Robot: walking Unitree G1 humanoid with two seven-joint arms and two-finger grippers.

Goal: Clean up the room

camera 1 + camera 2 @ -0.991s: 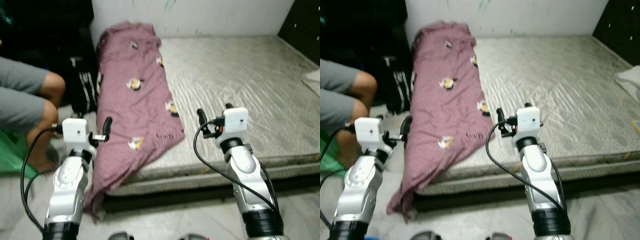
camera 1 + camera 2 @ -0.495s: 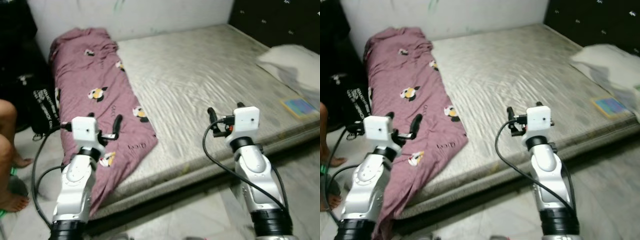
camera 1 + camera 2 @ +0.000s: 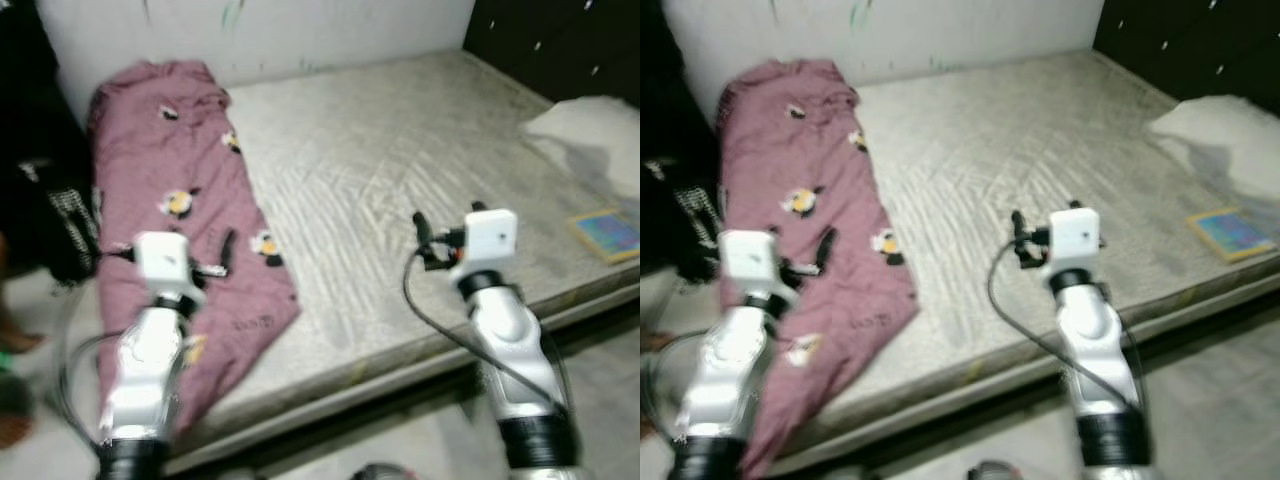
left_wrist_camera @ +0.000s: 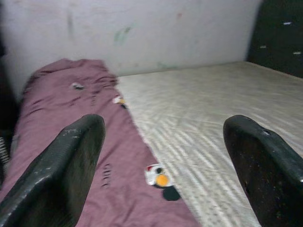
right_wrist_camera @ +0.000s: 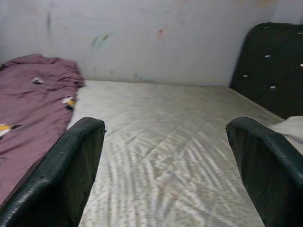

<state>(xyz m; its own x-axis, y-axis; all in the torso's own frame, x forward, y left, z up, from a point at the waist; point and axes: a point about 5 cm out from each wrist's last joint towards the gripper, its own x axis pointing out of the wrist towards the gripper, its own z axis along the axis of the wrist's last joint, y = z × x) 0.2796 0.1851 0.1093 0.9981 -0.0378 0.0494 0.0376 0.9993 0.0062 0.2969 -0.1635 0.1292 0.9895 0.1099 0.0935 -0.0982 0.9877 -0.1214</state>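
A purple blanket (image 3: 190, 200) with small cartoon prints lies crumpled along the left side of a bare grey mattress (image 3: 400, 150), one corner hanging over the front edge. My left gripper (image 4: 163, 127) is open, held in the air over the blanket's near end, with nothing between its fingers. My right gripper (image 3: 448, 213) is open too, hovering above the front part of the mattress, right of the blanket, holding nothing. In the right wrist view the mattress (image 5: 161, 156) stretches ahead to the wall.
A white pillow (image 3: 585, 125) lies at the mattress's right side, with a small colourful book (image 3: 610, 232) near its front right corner. A dark headboard (image 3: 560, 40) stands behind the pillow. A black bag (image 3: 55, 215) sits on the floor left of the bed.
The camera has swung right and closer to the bed: the person's legs have mostly left the picture, the pillow and book have come in. Both arms keep the same raised pose, fingers open.
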